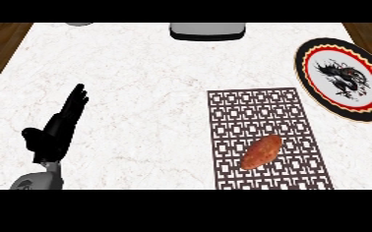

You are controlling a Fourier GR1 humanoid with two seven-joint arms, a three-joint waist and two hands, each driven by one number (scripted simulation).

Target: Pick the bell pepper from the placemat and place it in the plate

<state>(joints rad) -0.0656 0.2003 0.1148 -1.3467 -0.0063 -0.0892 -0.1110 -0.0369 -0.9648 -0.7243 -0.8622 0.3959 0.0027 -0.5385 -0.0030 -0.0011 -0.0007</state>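
Note:
An orange-brown, elongated vegetable [261, 152] that looks like a sweet potato lies on the dark patterned placemat [254, 110], towards its near end. No bell pepper shows. A round plate [308, 61] with a black, gold and red rim and a dragon drawing sits at the right edge, beyond the placemat's far right corner. My left hand [59, 128] rests at the lower left, fingers straight and pointing away, holding nothing and far from the placemat. My right hand does not show.
The white marble counter [131, 69] has wooden strips at its far left and far right. A grey boxy object [207, 31] stands at the back centre, and part of a grey round thing [80, 24] shows at the back left.

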